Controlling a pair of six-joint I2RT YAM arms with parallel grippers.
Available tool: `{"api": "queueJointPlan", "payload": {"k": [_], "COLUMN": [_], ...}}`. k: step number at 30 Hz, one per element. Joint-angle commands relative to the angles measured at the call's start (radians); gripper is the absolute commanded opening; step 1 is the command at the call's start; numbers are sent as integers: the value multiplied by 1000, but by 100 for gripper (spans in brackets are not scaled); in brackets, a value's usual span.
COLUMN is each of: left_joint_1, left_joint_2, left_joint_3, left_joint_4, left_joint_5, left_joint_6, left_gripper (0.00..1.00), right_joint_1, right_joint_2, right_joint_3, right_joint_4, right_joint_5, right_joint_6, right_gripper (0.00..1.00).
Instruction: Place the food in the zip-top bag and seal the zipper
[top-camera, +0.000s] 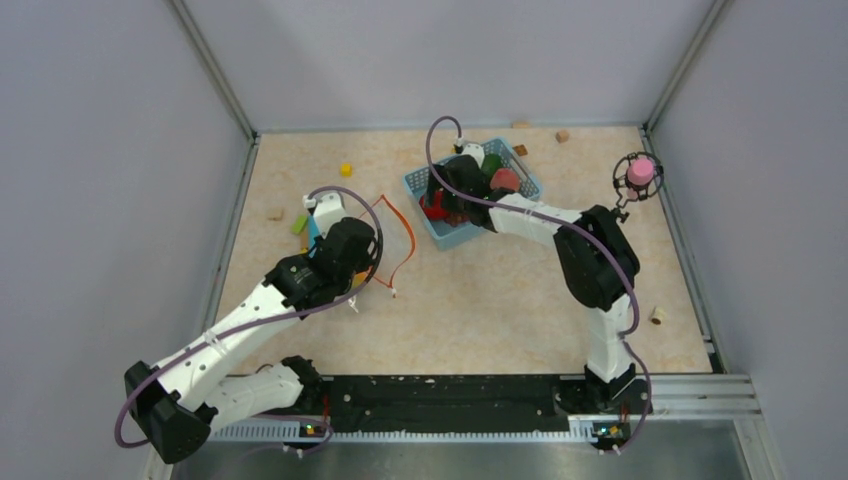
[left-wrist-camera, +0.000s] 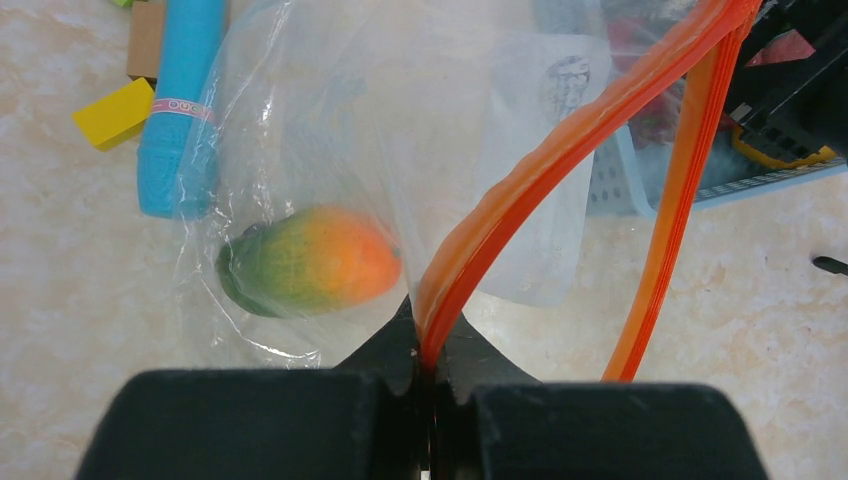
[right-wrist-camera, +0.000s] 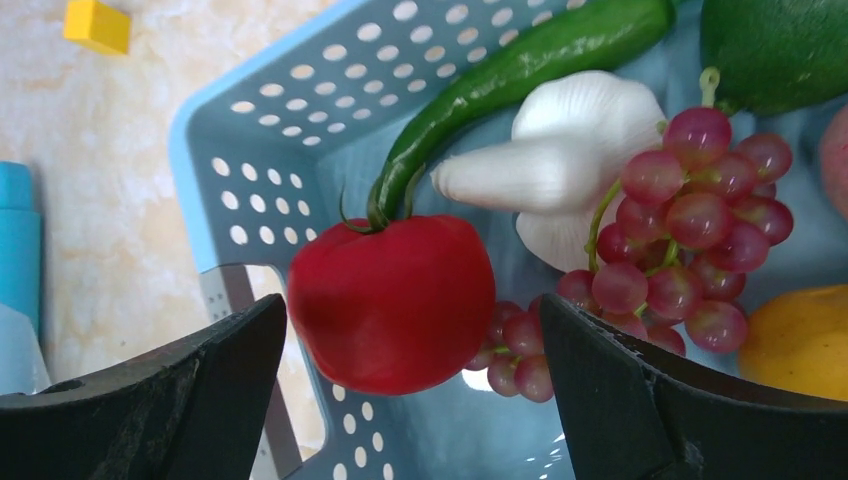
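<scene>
Red tomato (right-wrist-camera: 390, 300) between the tips of the spread right claw (right-wrist-camera: 412, 325); left claw (left-wrist-camera: 428, 352) tight on the zipper (left-wrist-camera: 520, 190).

Right gripper (right-wrist-camera: 412, 310) fingers spread wide either side of tomato (right-wrist-camera: 392, 302); basket (right-wrist-camera: 300, 120) wall sat close beside one finger; grapes (right-wrist-camera: 690, 240), garlic (right-wrist-camera: 560, 160), chili (right-wrist-camera: 500, 80) crowded tomato's other side; bag (left-wrist-camera: 330, 130) mouth gaped between zipper (left-wrist-camera: 560, 150) strips, left gripper (left-wrist-camera: 425, 360) pinched one strip; mango (left-wrist-camera: 310, 260) occupied bag interior.

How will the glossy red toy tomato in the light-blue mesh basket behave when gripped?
The glossy red toy tomato looks round and smooth, so it may slip from the open right gripper. Lying loose in the light-blue mesh basket, it would probably roll if nudged.
</scene>
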Motion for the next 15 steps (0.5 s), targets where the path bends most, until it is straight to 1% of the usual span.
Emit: {"api": "queueJointPlan", "payload": {"k": [1,10,13,15], "left_joint_1": [4,4,4,4], "left_joint_2": [4,0,0,1], "left_joint_3": [-12,-15,-19,-21], "left_joint_4": [33,41,44,48], "left_joint_5": [-12,-5,-4,-4], "left_joint_6": [3,7,7,8], "left_gripper": [0,0,0,0], "right_joint_1": [-9,-9,-9,-9], "right_joint_2": [35,108,119,118], "right_joint_3": [72,105,104,94], "right_joint_4": [-27,-33,-19,-4], "right_joint_5": [-1,-20,-11,-2], "right_joint_6": [51,71,75,76], "right_gripper": [95,91,87,81]}}
